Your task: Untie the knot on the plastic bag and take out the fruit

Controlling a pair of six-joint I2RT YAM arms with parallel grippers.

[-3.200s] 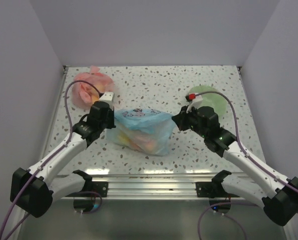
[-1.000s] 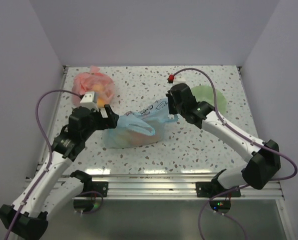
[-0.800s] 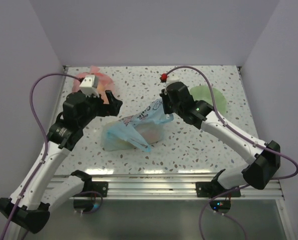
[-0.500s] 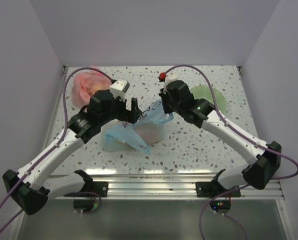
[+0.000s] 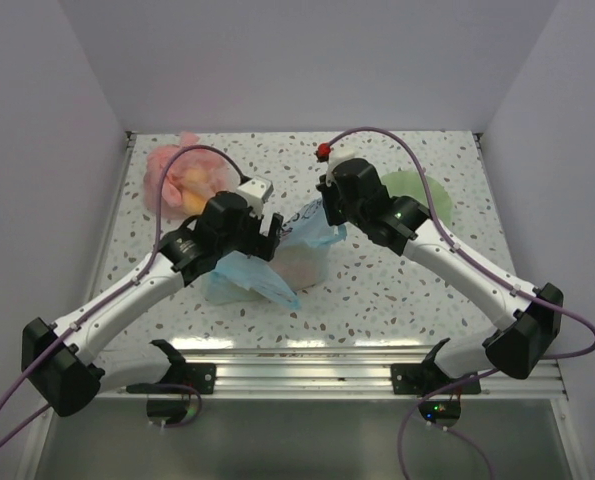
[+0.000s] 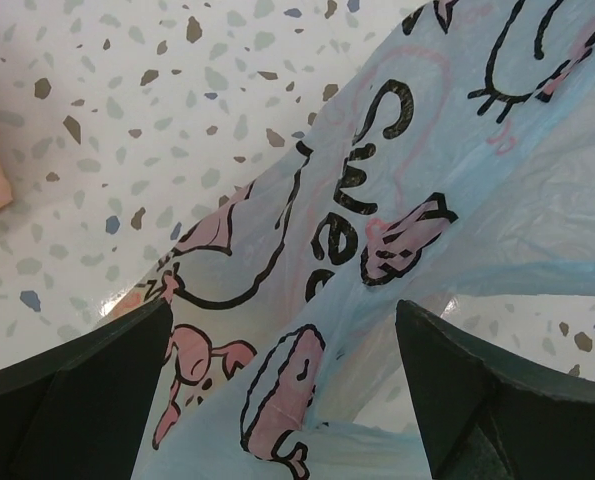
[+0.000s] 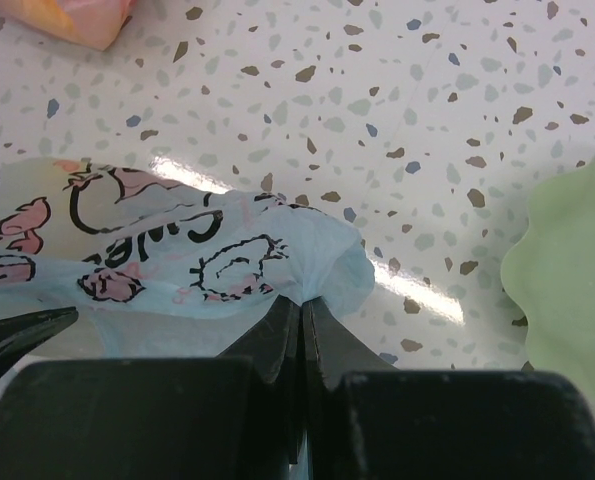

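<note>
The light-blue plastic bag (image 5: 267,265) lies mid-table, its printed top pulled up toward the right. My right gripper (image 5: 329,222) is shut on a bunched corner of the bag (image 7: 217,250), pinched between its fingertips (image 7: 302,300). My left gripper (image 5: 269,228) is open at the bag's upper left side. In the left wrist view its jaws (image 6: 282,310) straddle the printed band (image 6: 427,150) without closing on it. The fruit (image 5: 299,262) shows only as a pale peach blur through the plastic.
A pink-red bag (image 5: 182,178) with orange-yellow fruit inside lies at the back left, behind my left arm. A pale green scalloped plate (image 5: 422,192) sits at the back right, just past my right arm. Walls enclose the table on three sides.
My left arm swung in from beside the pink bag to the blue bag's top, now open. The right gripper kept its hold, lifting the corner slightly.
</note>
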